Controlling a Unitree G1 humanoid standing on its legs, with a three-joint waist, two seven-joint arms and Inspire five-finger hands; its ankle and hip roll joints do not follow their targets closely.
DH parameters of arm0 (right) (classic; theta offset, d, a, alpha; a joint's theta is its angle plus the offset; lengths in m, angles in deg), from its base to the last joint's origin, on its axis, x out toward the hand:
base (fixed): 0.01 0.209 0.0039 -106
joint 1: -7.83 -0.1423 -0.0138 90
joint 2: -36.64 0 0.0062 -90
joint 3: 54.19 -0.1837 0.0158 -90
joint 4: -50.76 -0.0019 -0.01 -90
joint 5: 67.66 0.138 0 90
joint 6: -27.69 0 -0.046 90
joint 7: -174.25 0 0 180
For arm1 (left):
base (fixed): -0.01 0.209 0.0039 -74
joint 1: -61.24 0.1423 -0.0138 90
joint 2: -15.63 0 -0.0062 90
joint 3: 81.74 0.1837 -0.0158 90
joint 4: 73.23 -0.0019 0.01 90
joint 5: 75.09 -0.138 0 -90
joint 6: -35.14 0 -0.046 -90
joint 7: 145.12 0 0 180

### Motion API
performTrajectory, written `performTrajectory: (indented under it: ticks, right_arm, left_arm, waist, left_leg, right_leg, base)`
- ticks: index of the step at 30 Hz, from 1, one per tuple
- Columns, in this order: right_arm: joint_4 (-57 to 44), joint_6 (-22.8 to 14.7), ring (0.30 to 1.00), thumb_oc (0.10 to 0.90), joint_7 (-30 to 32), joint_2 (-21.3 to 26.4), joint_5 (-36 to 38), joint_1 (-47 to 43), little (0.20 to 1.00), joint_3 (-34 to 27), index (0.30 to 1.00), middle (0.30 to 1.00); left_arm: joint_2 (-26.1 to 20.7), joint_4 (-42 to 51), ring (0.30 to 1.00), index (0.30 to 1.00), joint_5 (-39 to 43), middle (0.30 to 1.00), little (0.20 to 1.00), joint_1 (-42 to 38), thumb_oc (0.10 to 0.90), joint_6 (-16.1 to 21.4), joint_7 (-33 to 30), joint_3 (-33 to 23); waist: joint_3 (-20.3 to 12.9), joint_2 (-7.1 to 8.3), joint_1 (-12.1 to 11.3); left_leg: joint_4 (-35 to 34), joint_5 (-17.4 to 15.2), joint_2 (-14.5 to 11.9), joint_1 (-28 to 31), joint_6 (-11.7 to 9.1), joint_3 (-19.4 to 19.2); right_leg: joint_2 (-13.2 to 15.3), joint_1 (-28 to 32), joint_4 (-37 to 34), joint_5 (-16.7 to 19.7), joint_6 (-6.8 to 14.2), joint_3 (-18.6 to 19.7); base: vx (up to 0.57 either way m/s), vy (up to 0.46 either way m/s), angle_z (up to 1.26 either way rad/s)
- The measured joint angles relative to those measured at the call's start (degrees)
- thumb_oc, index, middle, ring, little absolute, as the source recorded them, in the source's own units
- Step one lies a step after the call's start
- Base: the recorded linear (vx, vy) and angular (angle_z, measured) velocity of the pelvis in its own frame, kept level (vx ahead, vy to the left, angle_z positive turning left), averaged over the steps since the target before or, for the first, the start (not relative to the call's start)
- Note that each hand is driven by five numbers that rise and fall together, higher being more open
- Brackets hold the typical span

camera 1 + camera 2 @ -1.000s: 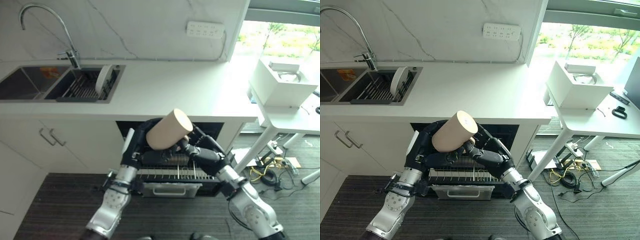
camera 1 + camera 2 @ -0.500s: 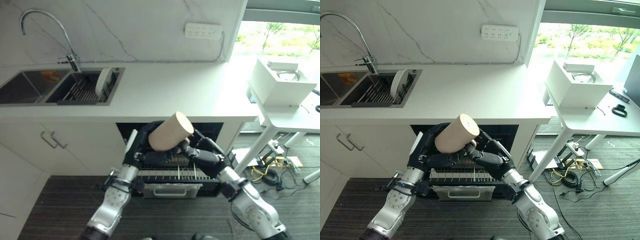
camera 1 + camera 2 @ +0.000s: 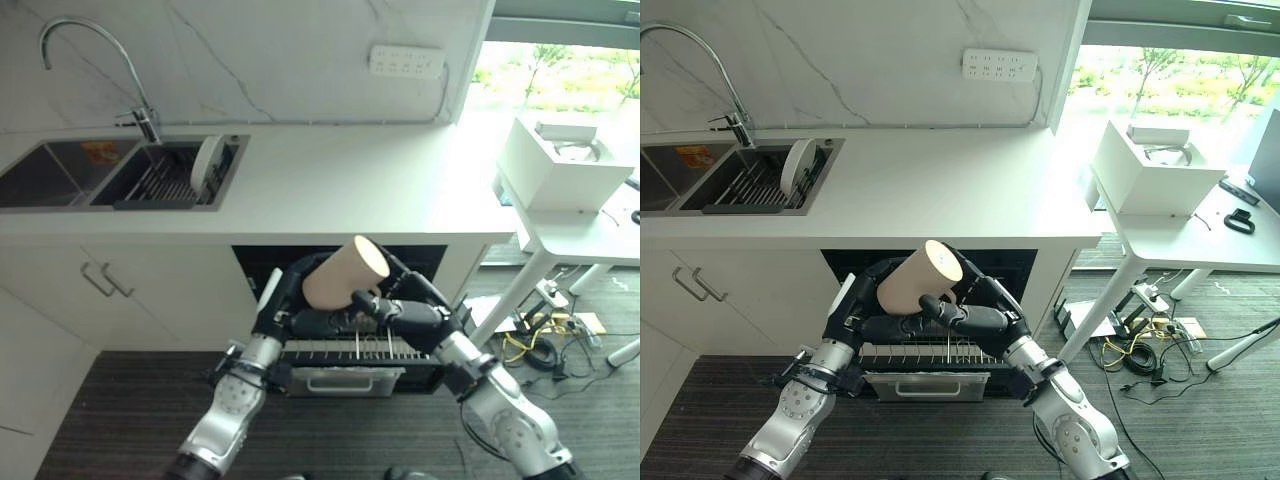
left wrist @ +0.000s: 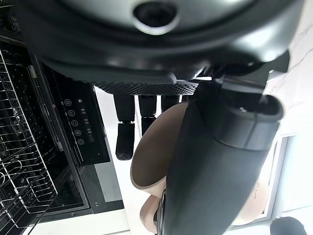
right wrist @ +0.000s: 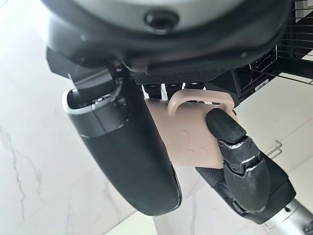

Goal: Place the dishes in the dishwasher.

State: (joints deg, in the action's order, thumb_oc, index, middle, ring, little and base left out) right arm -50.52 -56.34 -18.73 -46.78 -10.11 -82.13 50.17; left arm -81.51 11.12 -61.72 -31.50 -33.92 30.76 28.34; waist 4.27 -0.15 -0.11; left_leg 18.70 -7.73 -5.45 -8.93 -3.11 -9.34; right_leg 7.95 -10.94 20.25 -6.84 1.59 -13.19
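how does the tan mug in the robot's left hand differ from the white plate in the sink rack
The tan mug is cylindrical with a handle; the white plate is a flat disc. The mug is held tilted in the left hand, with the right hand open around it, above the dishwasher rack; the plate stands on edge in the sink rack.

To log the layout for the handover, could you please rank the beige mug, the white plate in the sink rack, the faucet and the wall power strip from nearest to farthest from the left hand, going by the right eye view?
From the left hand:
1. Beige mug, held in the left hand over the dishwasher rack.
2. White plate, standing in the sink rack, to the left.
3. Faucet at the far left and power strip on the back wall: too close to call.
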Motion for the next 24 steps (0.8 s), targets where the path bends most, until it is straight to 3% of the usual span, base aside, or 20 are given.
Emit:
performTrajectory:
  ticks: [24]
  right_arm:
    - [0.0, 0.47, 0.9, 0.8, 1.75, -2.07, 1.12, -0.06, 0.9, -0.61, 0.9, 0.9]
  left_arm:
    - [-0.19, -0.38, 0.3, 0.3, 1.97, 0.3, 0.3, -0.05, 0.4, -0.49, 1.34, 1.47]
  waist:
    - [0.01, 0.06, 0.01]
  left_leg:
    - [-0.03, 0.0, -0.06, 0.03, 0.01, -0.04]
  right_leg:
    - [-0.11, 0.03, -0.09, 0.01, 0.01, 0.05]
  base:
    - [0.0, 0.0, 0.0]
